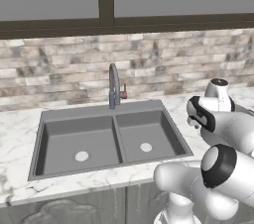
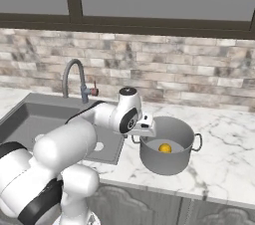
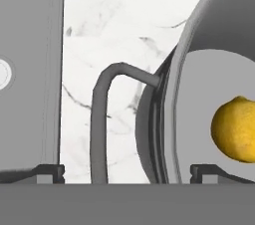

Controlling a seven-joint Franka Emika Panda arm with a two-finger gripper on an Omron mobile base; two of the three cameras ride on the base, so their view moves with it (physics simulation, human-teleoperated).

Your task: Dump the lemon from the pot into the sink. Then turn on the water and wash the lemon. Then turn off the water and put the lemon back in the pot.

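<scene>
lemon [image 3: 236,129] in pot [image 2: 167,162], no writing

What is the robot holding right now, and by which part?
Nothing. The gripper is open, its fingertips straddling the pot's loop handle without closing on it. The lemon lies loose inside the pot.

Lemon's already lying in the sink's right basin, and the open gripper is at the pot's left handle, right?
Not quite. The lemon is inside the pot on the counter, as the right base view shows, not in the sink. The rest holds: the open gripper straddles the pot's left handle.
</scene>
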